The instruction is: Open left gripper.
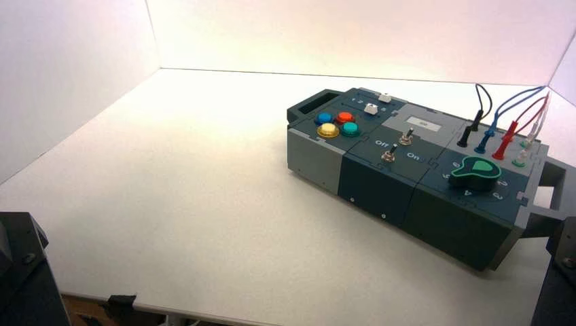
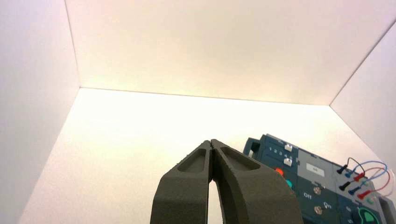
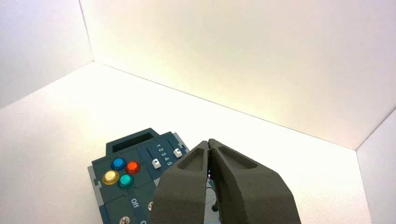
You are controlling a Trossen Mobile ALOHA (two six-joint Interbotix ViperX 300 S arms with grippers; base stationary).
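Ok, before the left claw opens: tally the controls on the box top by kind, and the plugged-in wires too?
Round buttons: 4 (blue, red, yellow, teal)
White sliders: 2
Toggle switches: 2
Green knob: 1
Plugged wires: 5 (black, blue, red, 2 pale)
Total: 14
Left claw is shut, away from the box.

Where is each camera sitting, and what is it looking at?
High view: above and behind the arms, looking down at the box on the white table; only dark arm bases show at the lower corners.
Left wrist view: on the left arm, looking past the left gripper, tips together, toward the box.
Right wrist view: on the right arm, looking past the right gripper, tips together, with the box below.
Shared: all three show the orange button, and both wrist views show the white sliders.
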